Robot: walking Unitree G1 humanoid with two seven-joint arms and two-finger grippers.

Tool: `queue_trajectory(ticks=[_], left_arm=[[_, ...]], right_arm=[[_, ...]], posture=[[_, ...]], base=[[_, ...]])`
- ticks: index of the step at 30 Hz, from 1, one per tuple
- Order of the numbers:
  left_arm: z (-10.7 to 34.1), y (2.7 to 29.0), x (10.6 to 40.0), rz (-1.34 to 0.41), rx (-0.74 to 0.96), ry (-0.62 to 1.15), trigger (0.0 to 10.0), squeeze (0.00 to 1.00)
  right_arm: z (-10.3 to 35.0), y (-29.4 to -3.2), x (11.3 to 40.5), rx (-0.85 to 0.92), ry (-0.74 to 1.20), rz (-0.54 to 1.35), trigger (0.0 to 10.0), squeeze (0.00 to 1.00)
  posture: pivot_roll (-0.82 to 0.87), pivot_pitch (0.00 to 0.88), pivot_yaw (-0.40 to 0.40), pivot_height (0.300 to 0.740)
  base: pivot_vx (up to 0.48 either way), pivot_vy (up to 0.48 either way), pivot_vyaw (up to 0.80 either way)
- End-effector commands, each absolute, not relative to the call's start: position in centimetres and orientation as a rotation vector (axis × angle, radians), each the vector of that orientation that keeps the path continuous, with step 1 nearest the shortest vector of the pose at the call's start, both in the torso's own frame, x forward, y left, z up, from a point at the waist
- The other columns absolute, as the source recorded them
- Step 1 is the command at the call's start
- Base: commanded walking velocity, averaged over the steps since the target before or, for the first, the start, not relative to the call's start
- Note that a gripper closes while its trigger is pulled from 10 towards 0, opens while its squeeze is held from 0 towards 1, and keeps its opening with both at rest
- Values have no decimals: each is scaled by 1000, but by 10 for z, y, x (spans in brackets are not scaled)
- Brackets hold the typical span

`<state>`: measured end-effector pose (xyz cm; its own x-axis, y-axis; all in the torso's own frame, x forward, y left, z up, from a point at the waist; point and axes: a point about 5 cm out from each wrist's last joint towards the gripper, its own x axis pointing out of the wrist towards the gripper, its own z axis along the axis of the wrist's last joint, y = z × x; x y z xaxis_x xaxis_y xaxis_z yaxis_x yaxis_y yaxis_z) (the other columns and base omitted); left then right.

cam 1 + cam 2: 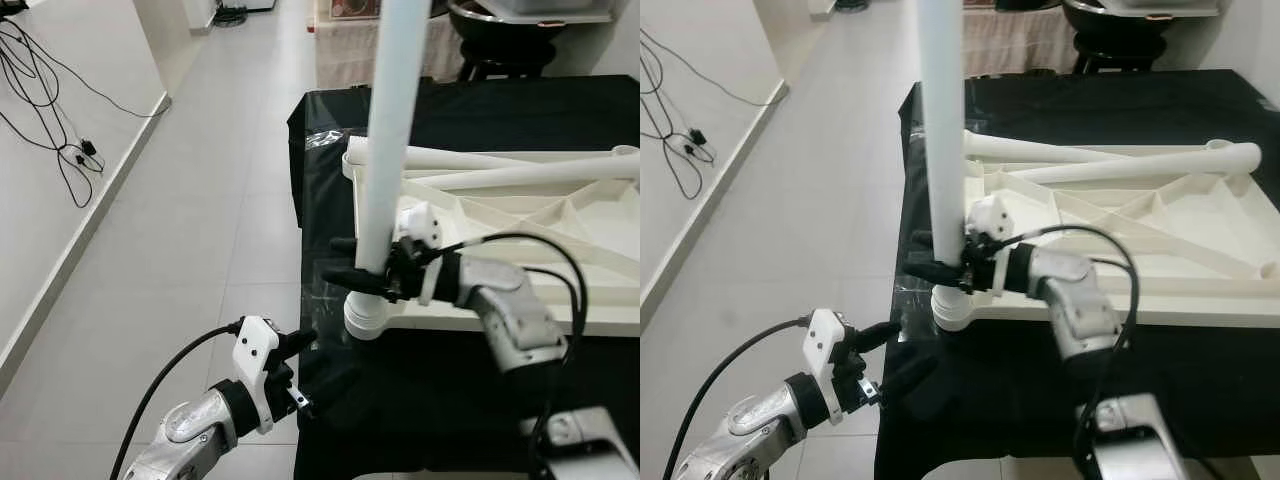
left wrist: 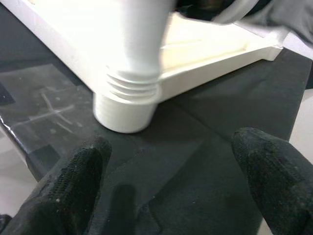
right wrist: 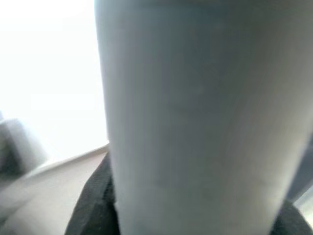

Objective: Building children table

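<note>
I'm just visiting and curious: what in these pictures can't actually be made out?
- Top of the upright table leg: cut off by the upper edge in both eye views.
- Right gripper fingertips: partly behind the leg.
- Right wrist view: blurred leg up close.
- Tabletop far side: cut off at the edge.
- Left gripper: open, holding nothing.

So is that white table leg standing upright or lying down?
Upright: the table leg rises from the upturned tabletop's corner socket, right pincer around it.

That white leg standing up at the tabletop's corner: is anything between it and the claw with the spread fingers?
Nothing visible. The left gripper hangs open by the table edge, with bare black cloth between it and the white leg, which the right gripper grips.
</note>
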<state>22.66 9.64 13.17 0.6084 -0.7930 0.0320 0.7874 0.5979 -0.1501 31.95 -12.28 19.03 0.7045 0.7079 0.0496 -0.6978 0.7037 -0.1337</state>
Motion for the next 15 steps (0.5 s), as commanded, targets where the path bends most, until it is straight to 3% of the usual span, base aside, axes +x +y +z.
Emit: queue_trajectory(ticks=[1,4,7,13,14,15], left_arm=[[127,98,226,-913,-167,60,10000,0],[127,99,228,-914,-165,60,10000,0],[126,98,230,-917,-169,61,10000,0],[127,99,233,-893,-179,48,10000,0],[127,99,233,-884,-180,45,10000,0],[128,100,234,-881,-180,43,10000,0]], right_arm=[[149,-147,314,-112,107,392,0,0],[138,-125,293,-160,110,450,0,0],[140,-117,296,-179,90,538,0,0],[140,-111,300,-175,89,531,0,0],[143,-112,303,-160,83,506,4353,0],[147,-112,304,-145,79,493,10000,0]], posture=[[-93,187,26,740],[-106,180,39,740],[-98,170,29,740],[-93,165,21,740],[-91,162,22,740],[-90,161,22,740]], base=[[0,0,0],[0,0,0],[0,0,0],[0,0,0],[0,0,0],[0,0,0]])
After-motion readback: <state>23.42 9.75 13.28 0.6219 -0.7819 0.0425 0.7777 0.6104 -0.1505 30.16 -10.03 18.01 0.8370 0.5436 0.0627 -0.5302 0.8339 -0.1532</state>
